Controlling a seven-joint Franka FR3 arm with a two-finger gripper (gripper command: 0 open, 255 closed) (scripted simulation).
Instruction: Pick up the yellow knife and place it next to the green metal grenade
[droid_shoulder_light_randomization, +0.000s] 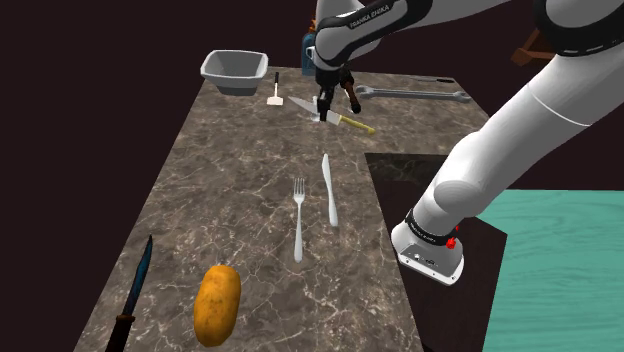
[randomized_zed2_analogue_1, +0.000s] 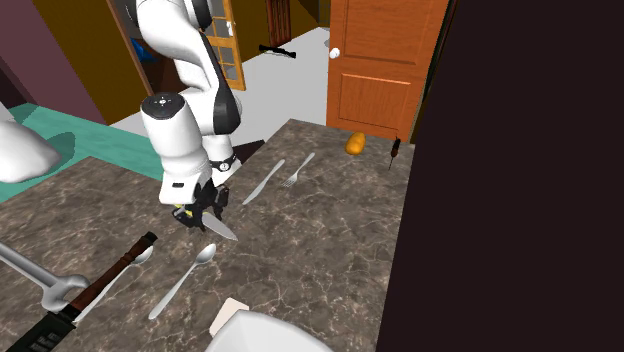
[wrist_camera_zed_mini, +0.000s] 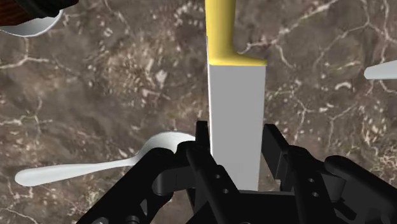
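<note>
The knife (wrist_camera_zed_mini: 235, 114) has a yellow handle and a broad pale blade. In the shoulder view it lies slanted at the far end of the marble counter (droid_shoulder_light_randomization: 230, 200), its handle (droid_shoulder_light_randomization: 358, 125) pointing towards that view's right. My black gripper (droid_shoulder_light_randomization: 335, 106) points down over the blade. In the wrist view, the fingers (wrist_camera_zed_mini: 203, 143) stand open on either side of the blade, so my gripper (wrist_camera_zed_mini: 236, 159) is not shut on the knife. In the second exterior view, the blade tip (randomized_zed2_analogue_1: 222, 229) sticks out below my gripper (randomized_zed2_analogue_1: 203, 208). Whether the knife is off the counter I cannot tell.
A white bin (droid_shoulder_light_randomization: 235, 70), a small white tool (droid_shoulder_light_randomization: 276, 96) and a long wrench (droid_shoulder_light_randomization: 415, 93) lie at the far end. A fork (droid_shoulder_light_randomization: 298, 215) and table knife (droid_shoulder_light_randomization: 330, 190) lie mid-counter, a potato (droid_shoulder_light_randomization: 216, 303) and dark knife (droid_shoulder_light_randomization: 135, 290) lie near. Spoons (randomized_zed2_analogue_1: 185, 280) are close by.
</note>
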